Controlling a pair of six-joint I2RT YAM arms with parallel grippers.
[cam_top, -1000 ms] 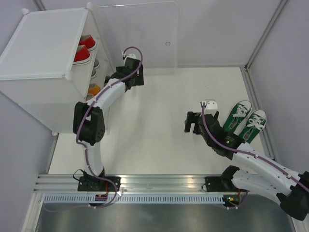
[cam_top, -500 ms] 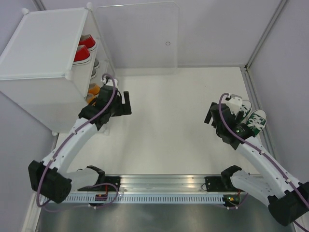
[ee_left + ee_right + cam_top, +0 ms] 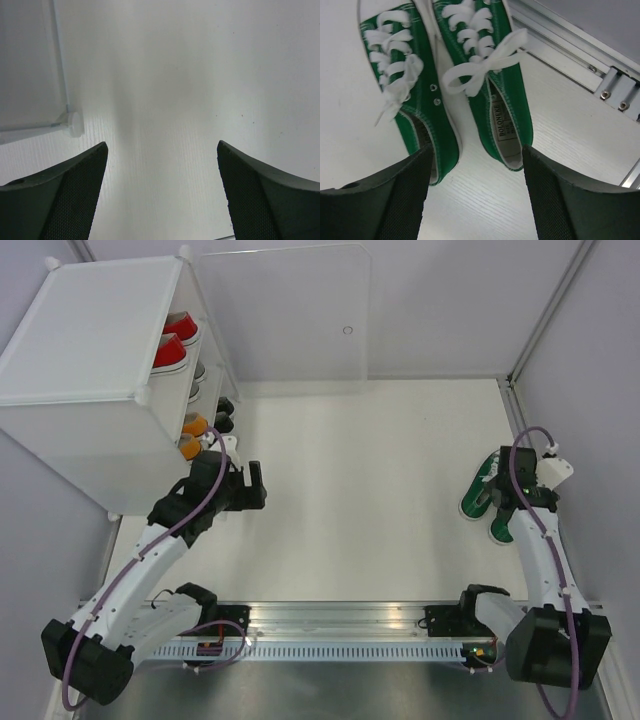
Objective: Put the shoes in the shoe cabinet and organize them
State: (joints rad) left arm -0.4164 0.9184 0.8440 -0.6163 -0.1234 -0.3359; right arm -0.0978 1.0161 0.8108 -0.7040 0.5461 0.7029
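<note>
The shoe cabinet [image 3: 90, 340] stands at the far left with its clear door panel [image 3: 285, 315] swung open. Red shoes [image 3: 172, 348], orange shoes [image 3: 190, 426] and a black shoe [image 3: 223, 415] show at its open side. The green pair [image 3: 478, 496] lies on the table at the right, side by side [image 3: 490, 85], heels toward my right gripper. My right gripper [image 3: 498, 502] is open and empty just above the heels [image 3: 475, 170]. My left gripper [image 3: 258, 486] is open and empty [image 3: 160, 170] over bare table near the cabinet's front corner [image 3: 72, 123].
An aluminium frame rail [image 3: 570, 45] runs close beside the green shoes on the right. The arms' mounting rail [image 3: 330, 620] lines the near edge. Grey walls enclose the white table [image 3: 350, 490].
My left arm has pulled back from the cabinet's open front to its near corner. My right arm has swung right and now hangs over the green shoes.
</note>
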